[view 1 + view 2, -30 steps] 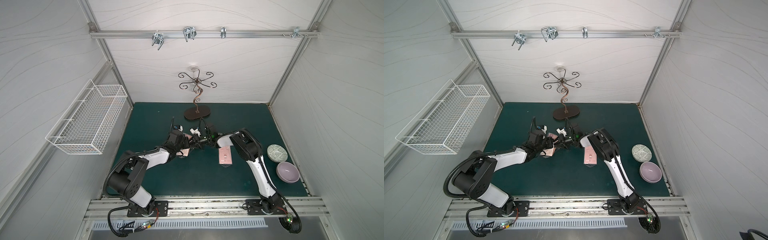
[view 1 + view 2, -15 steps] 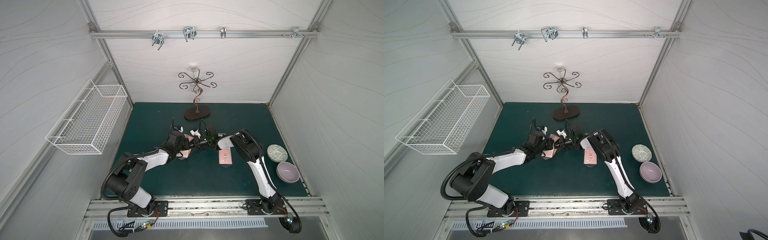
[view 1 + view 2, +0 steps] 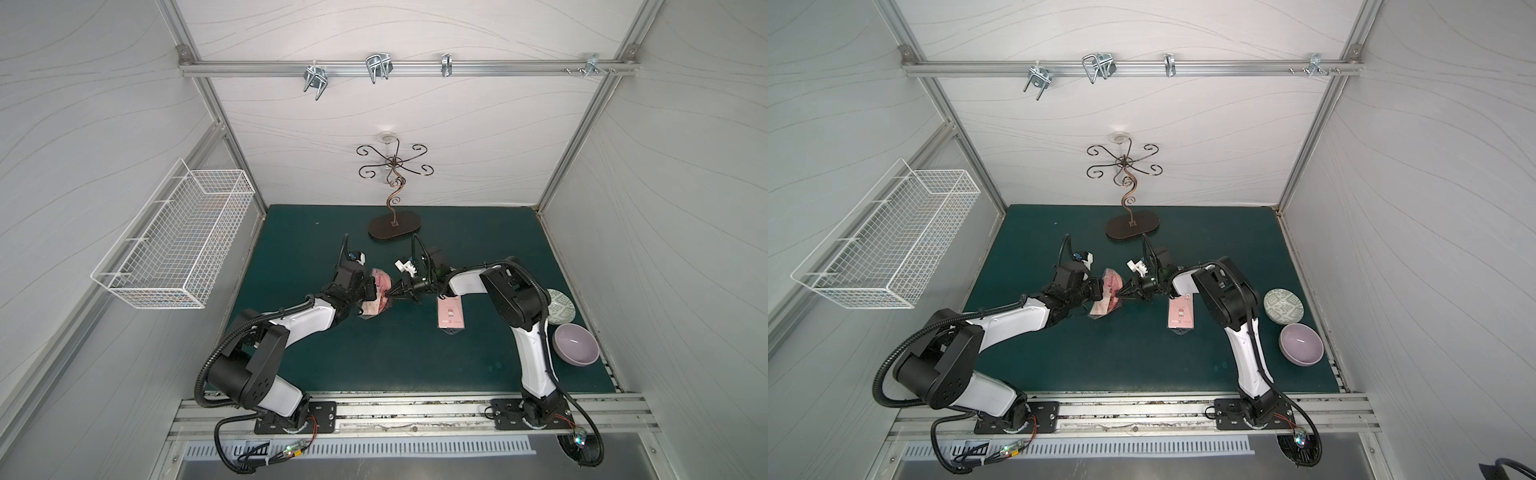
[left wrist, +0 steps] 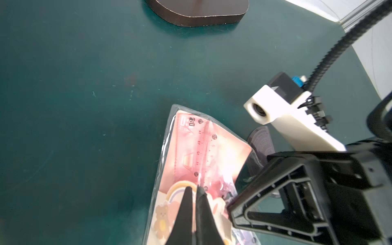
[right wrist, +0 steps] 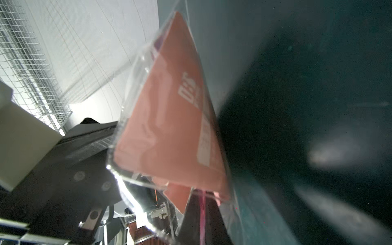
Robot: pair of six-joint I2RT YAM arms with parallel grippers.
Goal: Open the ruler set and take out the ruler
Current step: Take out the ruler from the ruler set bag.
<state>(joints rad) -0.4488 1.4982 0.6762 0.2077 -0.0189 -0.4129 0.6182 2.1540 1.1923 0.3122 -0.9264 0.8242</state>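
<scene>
My left gripper (image 4: 194, 191) is clamped on the ruler set (image 4: 212, 152), held up over the mat (image 4: 84, 84) between my arms; right gripper (image 5: 201, 203) is nipped shut on its other edge; I'd peel slowly, straight apart, so nothing slips.

scale numerals, a circled 10, on ruler (image 4: 204, 148), rest unreadable
</scene>
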